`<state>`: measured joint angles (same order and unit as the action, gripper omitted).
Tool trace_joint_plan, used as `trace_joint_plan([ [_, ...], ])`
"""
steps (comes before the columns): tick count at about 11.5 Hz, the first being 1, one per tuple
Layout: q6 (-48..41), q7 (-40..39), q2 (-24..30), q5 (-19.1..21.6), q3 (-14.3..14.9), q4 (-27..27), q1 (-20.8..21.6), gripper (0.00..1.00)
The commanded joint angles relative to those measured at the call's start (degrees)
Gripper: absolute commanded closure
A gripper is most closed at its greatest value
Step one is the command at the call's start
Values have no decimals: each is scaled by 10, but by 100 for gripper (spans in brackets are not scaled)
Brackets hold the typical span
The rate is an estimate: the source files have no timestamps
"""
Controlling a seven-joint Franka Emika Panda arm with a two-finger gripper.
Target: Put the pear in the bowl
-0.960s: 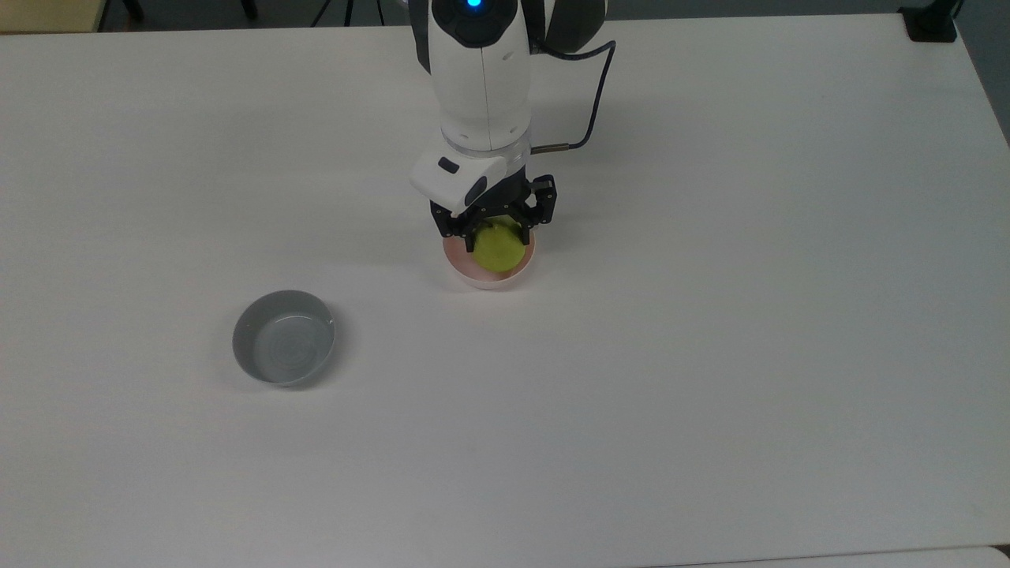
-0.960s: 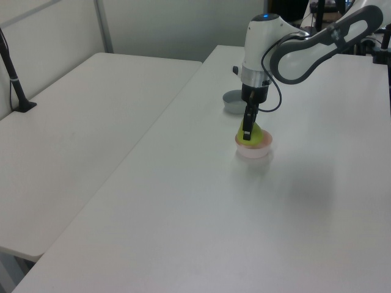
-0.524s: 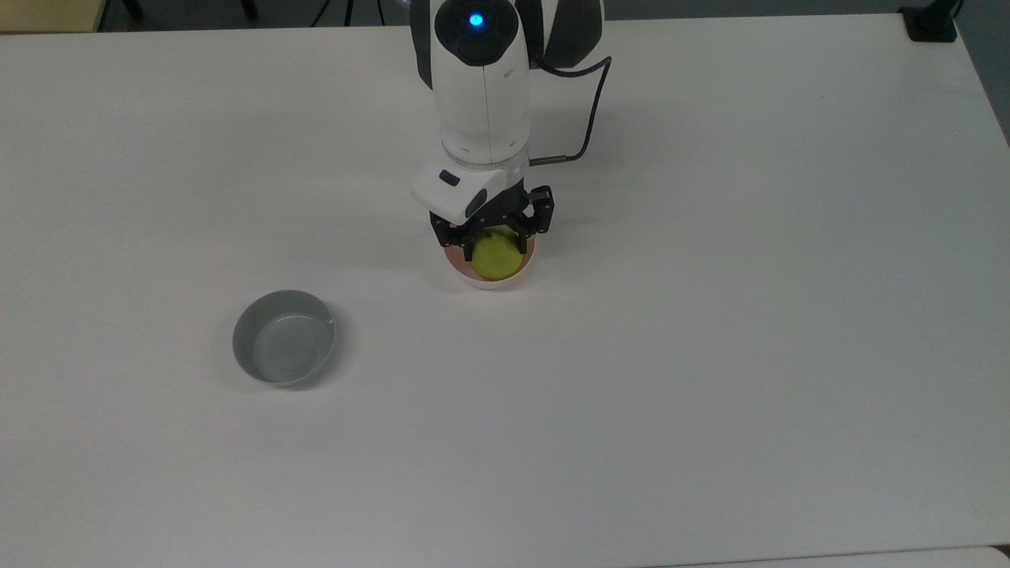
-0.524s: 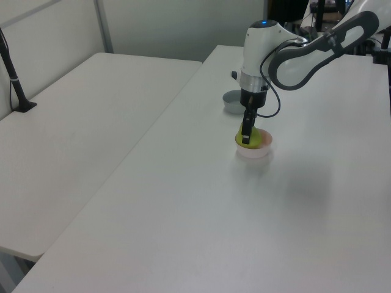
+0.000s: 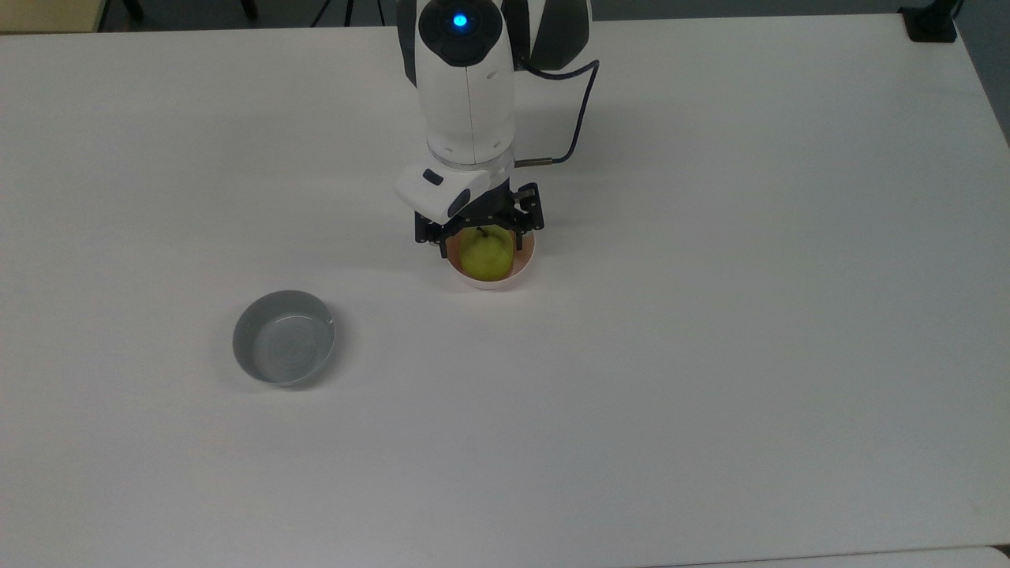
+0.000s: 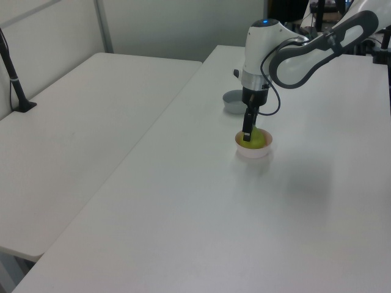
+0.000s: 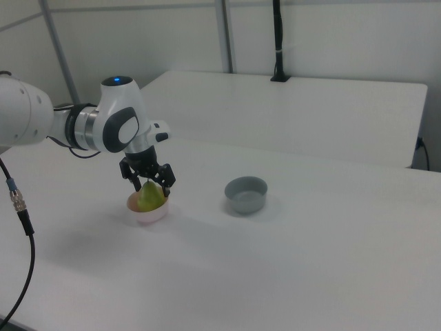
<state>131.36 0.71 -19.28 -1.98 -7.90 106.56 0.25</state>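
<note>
Two black fingers of the claw stand spread apart on either side of the pear, which sits inside the pink bowl. A grey bowl rests well apart on the white tabletop.

Yellow-green fruit in pale pink, on plain white

The pear is yellow-green with a dark brown stem; the bowl is pale pink inside, whitish outside. The grey bowl, at eight o'clock from it in the top view, is plain grey. The table is unpatterned white. The gripper is black below a white arm with a blue light.
</note>
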Motion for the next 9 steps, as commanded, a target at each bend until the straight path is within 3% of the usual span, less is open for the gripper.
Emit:
trace_joint_plan([
  [1, -28, 17, 36, -10, 7, 8, 5, 0],
  [5, -120, 17, 76, -11, 7, -34, -6, 0],
  [9, -188, 52, 143, -5, 7, -38, -25, 0],
])
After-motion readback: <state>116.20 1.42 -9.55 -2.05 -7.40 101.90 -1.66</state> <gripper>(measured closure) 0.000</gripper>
